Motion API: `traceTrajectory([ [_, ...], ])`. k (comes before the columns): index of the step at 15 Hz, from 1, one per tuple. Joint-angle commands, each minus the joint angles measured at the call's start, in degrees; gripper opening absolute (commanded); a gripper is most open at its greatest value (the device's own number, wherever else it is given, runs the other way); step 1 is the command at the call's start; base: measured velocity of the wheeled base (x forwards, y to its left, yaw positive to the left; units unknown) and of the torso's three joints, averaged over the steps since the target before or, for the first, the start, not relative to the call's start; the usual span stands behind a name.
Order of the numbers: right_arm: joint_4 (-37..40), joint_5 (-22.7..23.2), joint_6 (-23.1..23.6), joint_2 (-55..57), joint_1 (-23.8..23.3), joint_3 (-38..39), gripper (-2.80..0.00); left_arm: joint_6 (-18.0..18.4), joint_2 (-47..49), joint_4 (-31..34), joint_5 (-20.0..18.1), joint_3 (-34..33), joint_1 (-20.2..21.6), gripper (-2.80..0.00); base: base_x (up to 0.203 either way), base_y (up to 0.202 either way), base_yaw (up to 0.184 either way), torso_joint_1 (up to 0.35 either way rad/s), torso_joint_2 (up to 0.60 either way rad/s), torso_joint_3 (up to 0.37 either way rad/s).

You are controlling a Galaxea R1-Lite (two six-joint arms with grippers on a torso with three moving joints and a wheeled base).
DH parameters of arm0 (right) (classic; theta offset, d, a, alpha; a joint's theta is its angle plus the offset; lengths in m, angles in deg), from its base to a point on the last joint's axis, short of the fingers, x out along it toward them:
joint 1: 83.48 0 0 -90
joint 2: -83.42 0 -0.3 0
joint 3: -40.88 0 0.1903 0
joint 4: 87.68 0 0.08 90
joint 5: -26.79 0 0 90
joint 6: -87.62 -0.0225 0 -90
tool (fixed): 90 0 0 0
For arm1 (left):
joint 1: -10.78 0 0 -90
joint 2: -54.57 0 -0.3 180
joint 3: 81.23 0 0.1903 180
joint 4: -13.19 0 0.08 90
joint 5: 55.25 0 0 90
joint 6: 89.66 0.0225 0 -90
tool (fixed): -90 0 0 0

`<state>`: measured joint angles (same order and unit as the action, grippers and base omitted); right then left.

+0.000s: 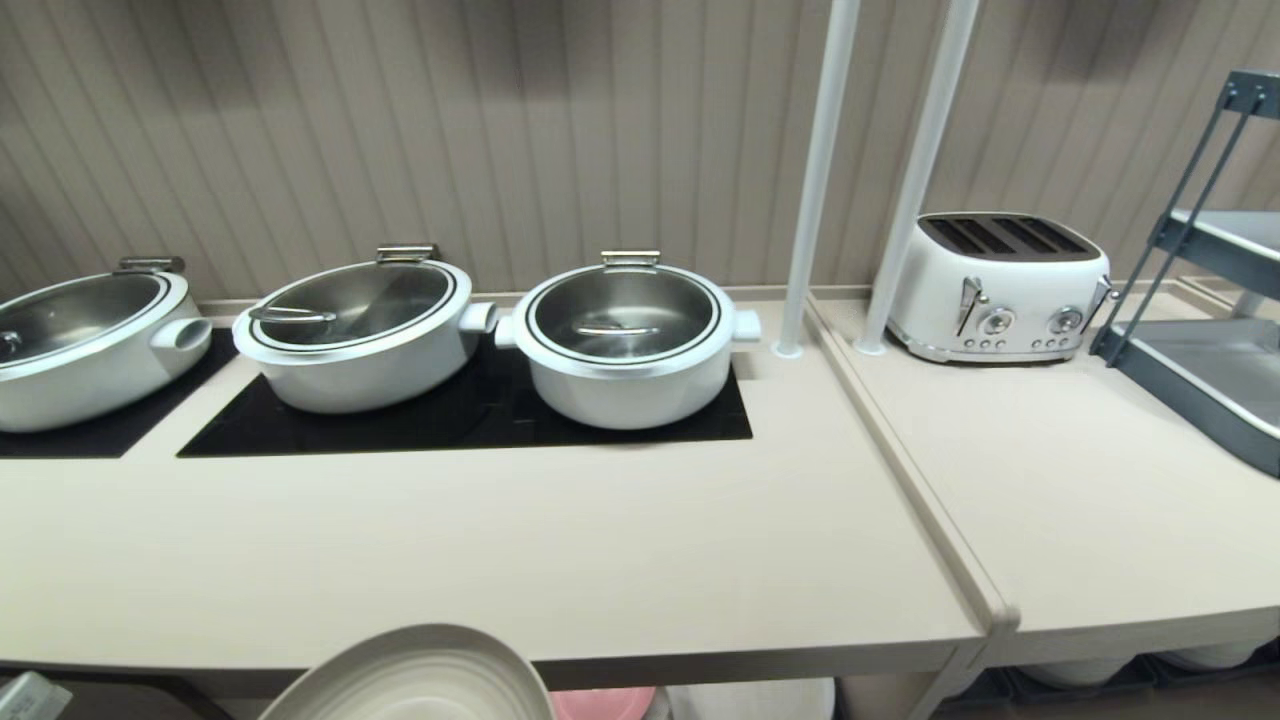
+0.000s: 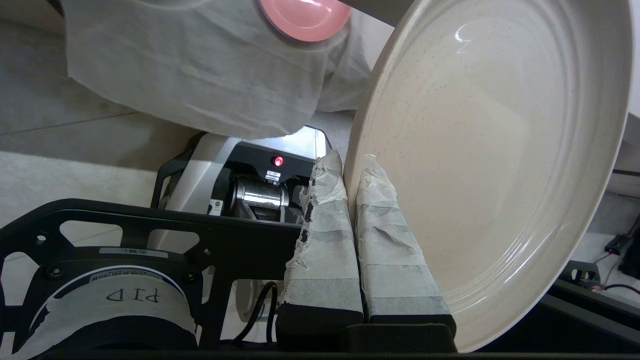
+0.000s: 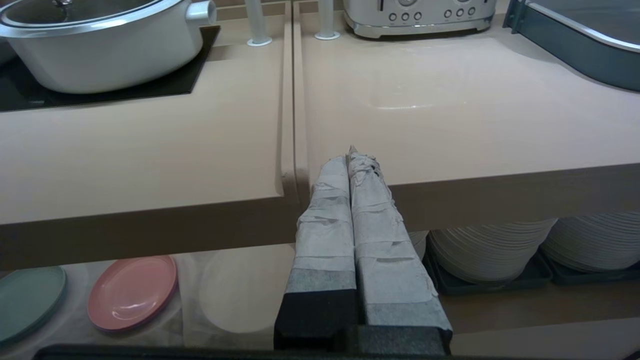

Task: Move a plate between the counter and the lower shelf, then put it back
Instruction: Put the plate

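The cream-beige plate (image 2: 500,175) stands on edge in my left gripper (image 2: 350,165), whose taped fingers are shut on its rim. In the head view the plate (image 1: 410,675) shows at the bottom, tilted, just in front of and below the counter's (image 1: 500,560) front edge. The lower shelf (image 3: 270,260) lies under the counter, with a white cloth (image 3: 225,295) draped across it. My right gripper (image 3: 352,157) is shut and empty, parked before the counter edge at the raised lip between the two worktops.
Three white pots (image 1: 625,340) sit on the black cooktop panels (image 1: 460,420). A white toaster (image 1: 1000,285) and a grey rack (image 1: 1210,370) stand on the right worktop. A pink plate (image 3: 132,292) and a mint plate (image 3: 27,300) lie on the cloth; white plate stacks (image 3: 492,250) fill the right bay.
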<state>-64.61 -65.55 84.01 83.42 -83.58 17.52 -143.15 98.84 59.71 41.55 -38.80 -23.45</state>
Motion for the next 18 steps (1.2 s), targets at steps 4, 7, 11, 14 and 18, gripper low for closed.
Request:
traceTrajectory([
  [4,0.0,0.0,0.0,0.0,0.0,0.0,-2.80,-0.3,0.0,0.1,0.1,0.0,0.0,-2.80,0.000,0.104,-0.001,0.002,0.00,0.002],
  [7,0.0,0.0,0.0,0.0,0.0,0.0,-2.80,-0.3,-0.1,0.1,0.4,0.2,0.0,-2.80,0.011,0.000,-0.001,0.001,0.00,0.002],
  [11,0.0,0.0,0.0,0.0,0.0,0.0,-2.80,-0.2,-0.3,0.2,0.6,0.5,0.0,-2.80,0.000,0.000,0.000,0.000,0.00,0.000],
  [14,0.0,0.0,0.0,0.0,0.0,0.0,-2.80,0.1,-0.3,0.2,1.3,0.6,-0.2,-2.80,0.000,0.000,0.000,0.000,0.00,0.000],
  [18,0.0,0.0,0.0,0.0,0.0,0.0,-2.80,1.7,-0.3,0.1,1.1,1.1,-0.6,-2.80,0.000,0.000,0.000,0.000,0.00,0.000],
])
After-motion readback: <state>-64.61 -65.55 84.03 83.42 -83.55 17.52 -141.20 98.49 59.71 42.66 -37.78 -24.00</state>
